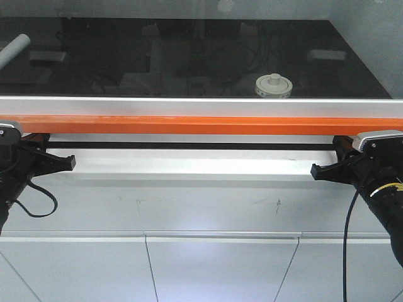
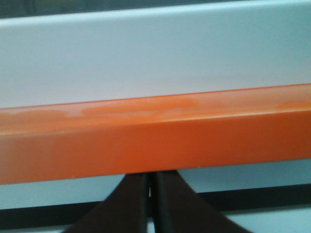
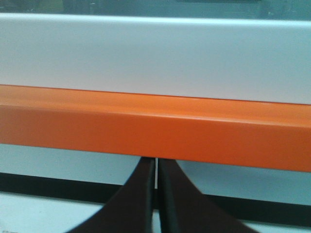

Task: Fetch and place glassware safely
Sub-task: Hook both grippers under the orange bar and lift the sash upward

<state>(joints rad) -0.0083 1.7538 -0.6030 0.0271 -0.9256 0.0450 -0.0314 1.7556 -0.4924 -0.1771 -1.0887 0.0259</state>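
Jar on worktop, behind bar

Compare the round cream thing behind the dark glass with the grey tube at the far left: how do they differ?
The jar shows a round cream lid with a centre knob; the grey tube is long and plain. The jar sits upright, right of centre, just above the silver frame; the grey tube slants at the left edge, partly cut off. Both appear in the dark glass area above the orange bar.
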